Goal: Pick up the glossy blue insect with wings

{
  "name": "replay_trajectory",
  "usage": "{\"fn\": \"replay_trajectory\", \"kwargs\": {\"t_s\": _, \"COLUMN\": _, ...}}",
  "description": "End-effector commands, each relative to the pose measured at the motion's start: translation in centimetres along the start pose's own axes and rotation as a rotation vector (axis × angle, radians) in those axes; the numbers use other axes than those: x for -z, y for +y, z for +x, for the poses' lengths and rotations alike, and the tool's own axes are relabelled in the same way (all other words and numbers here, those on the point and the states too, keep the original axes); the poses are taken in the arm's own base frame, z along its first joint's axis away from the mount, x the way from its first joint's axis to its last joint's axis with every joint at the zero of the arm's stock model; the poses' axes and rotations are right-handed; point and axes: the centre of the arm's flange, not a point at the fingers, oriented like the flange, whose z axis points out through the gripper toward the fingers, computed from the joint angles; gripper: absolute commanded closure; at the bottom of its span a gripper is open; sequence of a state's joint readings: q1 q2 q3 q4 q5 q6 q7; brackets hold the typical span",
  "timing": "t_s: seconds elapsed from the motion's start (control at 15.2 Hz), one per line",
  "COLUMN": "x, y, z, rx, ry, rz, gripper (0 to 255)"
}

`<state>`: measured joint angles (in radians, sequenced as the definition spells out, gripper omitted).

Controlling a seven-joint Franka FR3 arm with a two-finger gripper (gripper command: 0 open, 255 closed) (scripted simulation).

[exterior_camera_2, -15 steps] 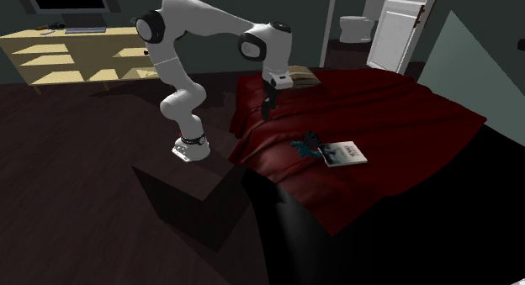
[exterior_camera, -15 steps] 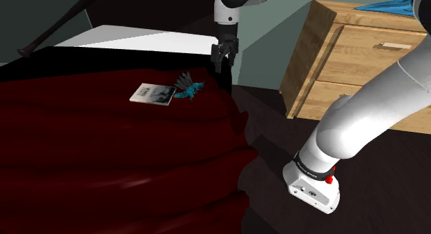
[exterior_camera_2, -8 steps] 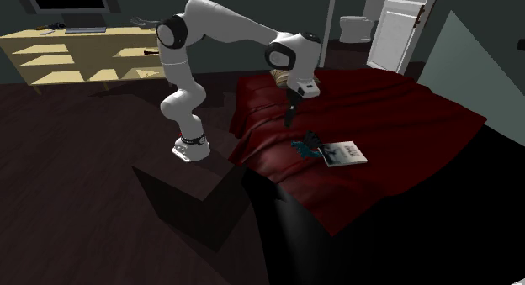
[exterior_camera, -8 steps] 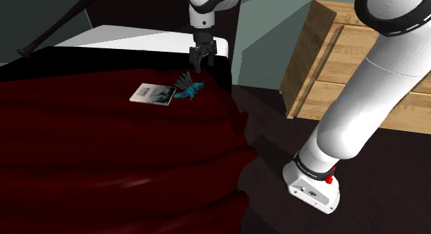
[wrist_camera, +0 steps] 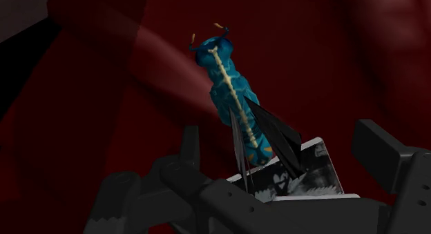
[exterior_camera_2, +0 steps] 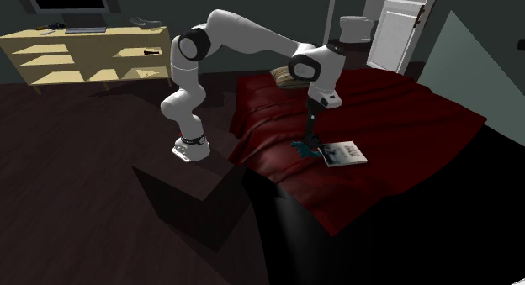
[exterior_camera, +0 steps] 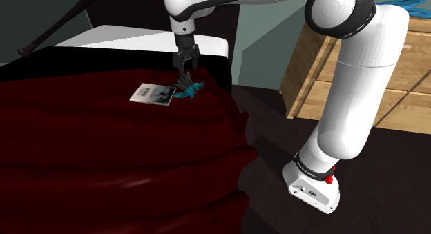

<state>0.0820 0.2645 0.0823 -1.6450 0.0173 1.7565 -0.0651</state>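
- The glossy blue insect [wrist_camera: 231, 94] lies on the bed's dark red cover [exterior_camera: 103, 150], directly under the claw [exterior_camera: 185, 70].
- Its head points away from the claw, and its tail end sits in the gap between the two fingers.
- We see the claw open: the fingers [wrist_camera: 190, 139] stand wide apart on either side of the insect and do not clasp it.
- The claw points down and hangs just above the insect.
- The insect's dark wings reach over the corner of a black-and-white book [exterior_camera: 153, 94], which lies flat just beside the claw.
- The red cover spreads in folds all around the claw.
- A wooden dresser [exterior_camera: 318, 74] stands well away from the claw, behind the white arm [exterior_camera: 359, 94].
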Motion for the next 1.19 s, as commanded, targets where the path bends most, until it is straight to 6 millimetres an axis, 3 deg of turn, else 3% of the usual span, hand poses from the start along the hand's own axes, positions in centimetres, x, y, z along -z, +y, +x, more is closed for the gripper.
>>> {"fn": "replay_trajectory", "kwargs": {"t_s": 0.0, "x": -0.9, "y": 0.0, "z": 0.4, "rx": 0.001, "ry": 0.0, "rz": 0.0, "gripper": 0}}
{"fn": "replay_trajectory", "kwargs": {"t_s": 0.26, "x": -3.3, "y": 0.1, "z": 0.7, "rx": 0.001, "ry": 0.0, "rz": 0.0, "gripper": 0}}
{"fn": "replay_trajectory", "kwargs": {"t_s": 0.4, "x": -3.3, "y": 0.1, "z": 0.7, "rx": 0.001, "ry": 0.0, "rz": 0.0, "gripper": 0}}
{"fn": "replay_trajectory", "kwargs": {"t_s": 0.46, "x": -3.3, "y": 0.1, "z": 0.8, "rx": 0.001, "ry": 0.0, "rz": 0.0, "gripper": 255}}
{"fn": "replay_trajectory", "kwargs": {"t_s": 1.12, "x": -2.7, "y": 0.1, "z": 0.7, "rx": 0.001, "ry": 0.0, "rz": 0.0, "gripper": 255}}
